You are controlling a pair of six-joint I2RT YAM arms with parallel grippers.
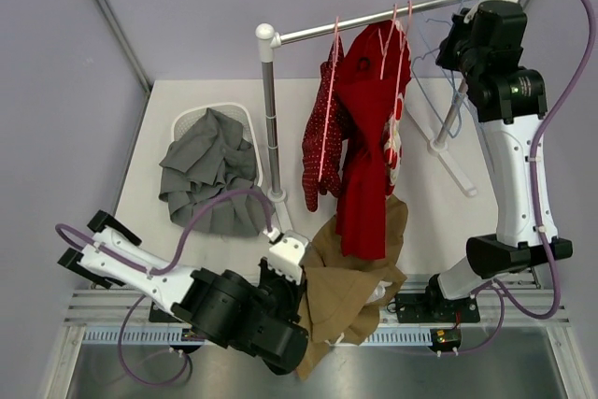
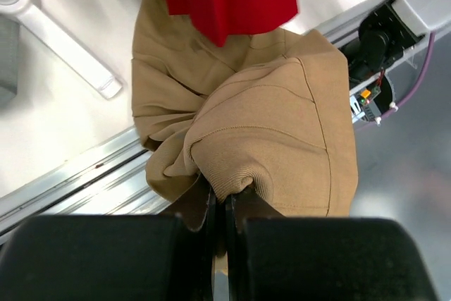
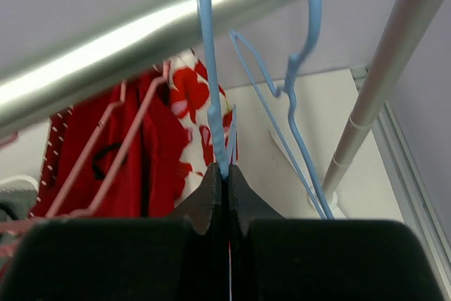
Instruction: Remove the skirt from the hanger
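Note:
The skirt is a tan garment bunched at the near table edge, partly under the hanging red cloth. My left gripper is shut on a ribbed fold of the skirt, the left gripper pinching it between both pads. Up at the rail, my right gripper is shut on the thin blue wire hanger, with the right gripper clamped just below the hook. No cloth shows on that hanger.
Red and spotted garments hang on pink hangers from the rail. Another blue hanger hangs beside the held one. A grey garment fills a white basket at left. The rack's post and foot stand on the table.

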